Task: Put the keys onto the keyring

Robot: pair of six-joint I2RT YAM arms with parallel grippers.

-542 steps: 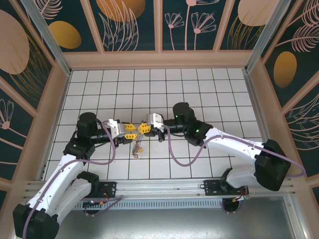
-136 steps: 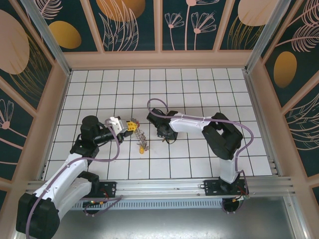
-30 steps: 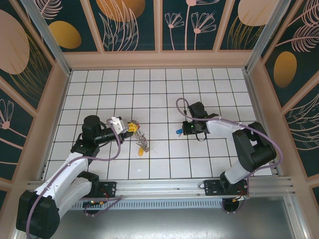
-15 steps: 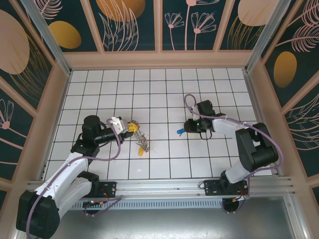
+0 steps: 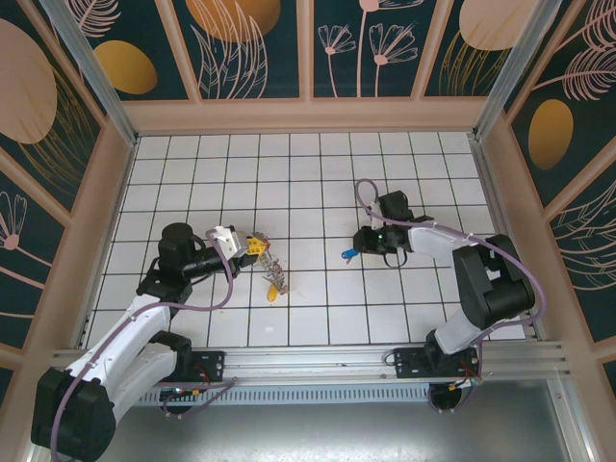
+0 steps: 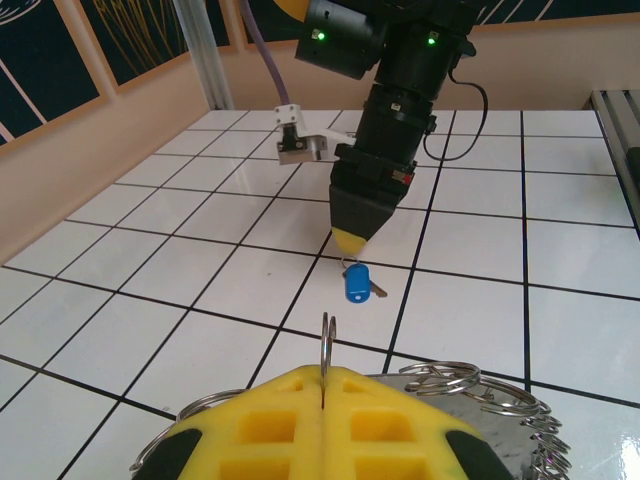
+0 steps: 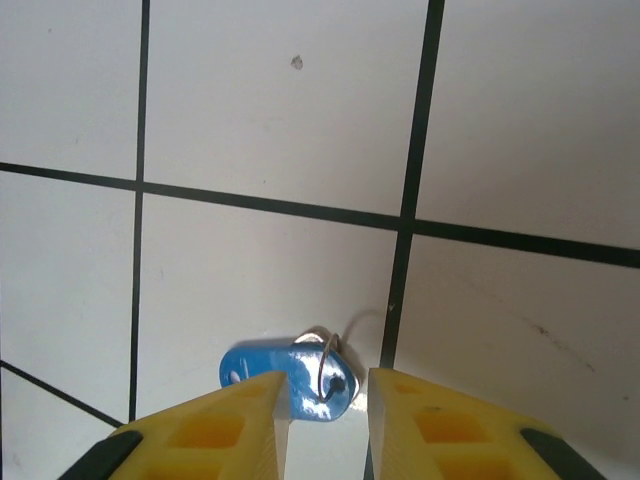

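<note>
1. The left claw point(image 6: 323, 372), at lower centre, is clamped tight on the keyring point(image 6: 326, 345).
2. The right claw point(image 7: 330, 392), slightly parted, hovers over the blue key point(image 7: 262, 362) lying on the tabletop point(image 7: 250, 120), bottom centre.

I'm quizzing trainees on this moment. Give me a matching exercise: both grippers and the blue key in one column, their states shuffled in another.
Column one:
1. left gripper
2. right gripper
3. blue key

Column two:
a. lying loose on a white tile
b. open, just above the blue key
c. shut on the keyring

Pairs: 1-c, 2-b, 3-a
</note>
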